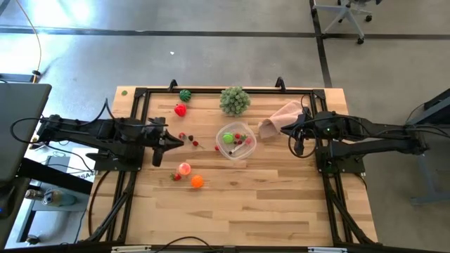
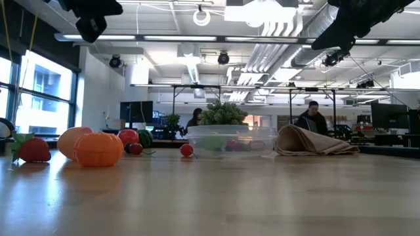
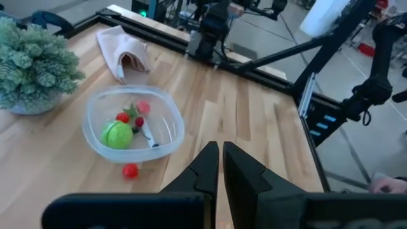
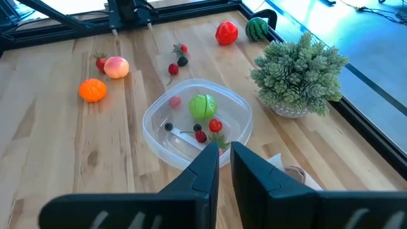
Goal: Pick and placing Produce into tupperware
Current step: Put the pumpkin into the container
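The clear round tupperware (image 1: 235, 143) stands mid-table and holds a bright green piece (image 4: 202, 105) and a few small red ones. Loose produce lies on the wood to its left: an orange piece (image 1: 197, 181), a peach-pink one (image 1: 184, 169), a red one (image 1: 181, 109), a dark green one (image 1: 185, 95), small berries (image 1: 190, 138), and a tiny red piece (image 3: 130, 170) right beside the tupperware. My left gripper (image 1: 177, 143) hovers shut, left of the tupperware and above the table. My right gripper (image 1: 285, 128) hovers shut to its right, over the pink cloth's edge.
A pale green leafy ball (image 1: 234, 100) stands just behind the tupperware. A crumpled pink cloth (image 1: 281, 118) lies to its right. A black frame (image 1: 211, 91) borders the table. Bare wood (image 1: 239, 211) stretches toward the near edge.
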You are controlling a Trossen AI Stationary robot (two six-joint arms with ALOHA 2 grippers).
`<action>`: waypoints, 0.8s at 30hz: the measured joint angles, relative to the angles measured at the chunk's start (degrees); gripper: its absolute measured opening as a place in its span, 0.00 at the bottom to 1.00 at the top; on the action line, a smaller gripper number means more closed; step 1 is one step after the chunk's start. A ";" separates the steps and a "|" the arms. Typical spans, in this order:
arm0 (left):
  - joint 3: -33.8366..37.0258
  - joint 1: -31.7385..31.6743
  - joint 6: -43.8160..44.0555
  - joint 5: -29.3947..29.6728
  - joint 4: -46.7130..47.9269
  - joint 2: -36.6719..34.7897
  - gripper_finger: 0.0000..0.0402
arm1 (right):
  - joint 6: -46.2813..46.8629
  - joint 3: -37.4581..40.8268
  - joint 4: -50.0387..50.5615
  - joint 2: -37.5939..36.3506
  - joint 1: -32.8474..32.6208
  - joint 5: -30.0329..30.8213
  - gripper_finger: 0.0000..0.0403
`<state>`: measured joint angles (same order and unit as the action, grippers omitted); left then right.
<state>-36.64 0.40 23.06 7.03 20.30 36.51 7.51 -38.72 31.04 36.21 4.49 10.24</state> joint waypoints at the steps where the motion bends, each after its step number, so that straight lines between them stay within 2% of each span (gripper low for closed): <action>1: 0.00 -0.02 0.13 -0.02 -0.04 0.04 0.04 | -0.01 0.00 0.00 0.00 0.00 0.00 0.07; 5: 0.00 -0.02 0.80 -1.03 -1.60 0.34 0.04 | -0.02 0.00 0.01 0.00 0.00 -0.02 0.07; 11: -0.92 0.45 -2.39 -14.40 -7.48 2.71 0.04 | -0.02 0.00 -0.01 0.07 0.00 -0.04 0.07; 13: -3.00 1.23 -3.58 -14.61 -7.01 4.47 0.04 | -0.02 0.00 -0.01 0.09 0.00 -0.06 0.07; 17: -9.01 3.74 -4.56 -8.24 -0.24 8.61 0.04 | -0.02 0.00 -0.01 0.11 0.00 -0.20 0.07; 21: -16.73 6.93 -0.26 3.10 14.15 14.23 0.04 | -0.02 0.00 -0.01 0.11 0.00 -0.20 0.07; 24: -20.42 9.41 1.20 6.47 23.38 19.87 0.04 | -0.02 0.00 -0.01 0.11 0.00 -0.19 0.07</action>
<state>-57.07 9.81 24.26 13.50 43.67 56.38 7.49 -38.72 31.03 36.32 4.49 10.05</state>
